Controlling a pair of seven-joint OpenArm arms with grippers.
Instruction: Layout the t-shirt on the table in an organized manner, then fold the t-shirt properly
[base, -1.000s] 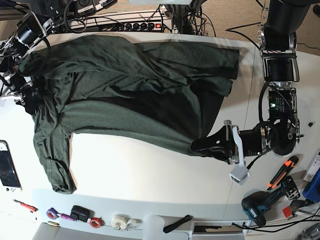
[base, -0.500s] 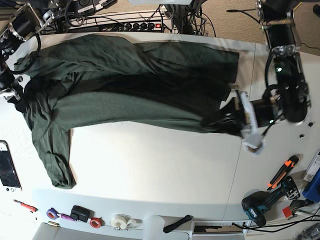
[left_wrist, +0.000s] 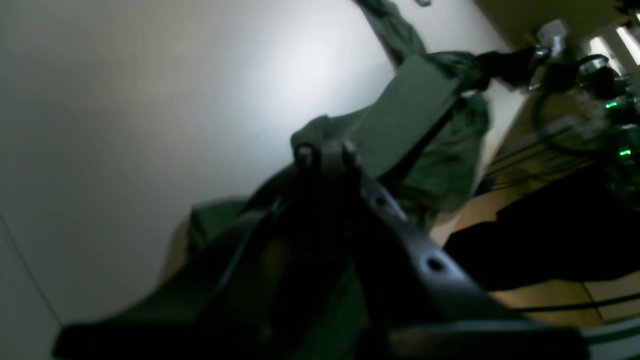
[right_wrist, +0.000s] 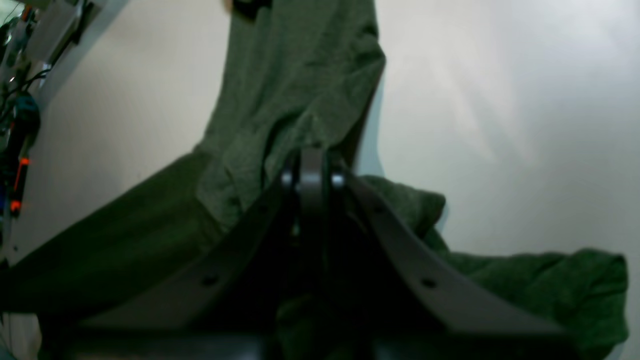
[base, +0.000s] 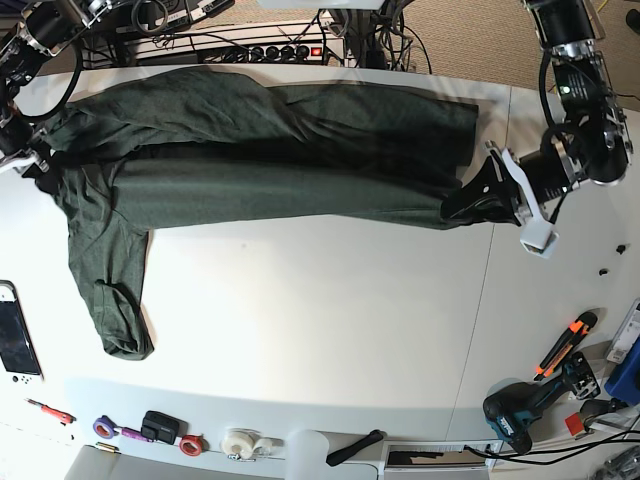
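Base view, dark green t-shirt (base: 260, 150) stretched across white table (base: 300, 320), wrinkled

White table (base: 300, 320) carries the green t-shirt (base: 250, 150), tape rolls (base: 240, 443), a drill (base: 520, 415)

Bare table (base: 300, 320) (tools along edge)

A power strip (base: 270, 50) lies along the far edge; tape rolls (base: 240, 443), a drill (base: 520, 410) and a phone (base: 15, 335) sit nearer.
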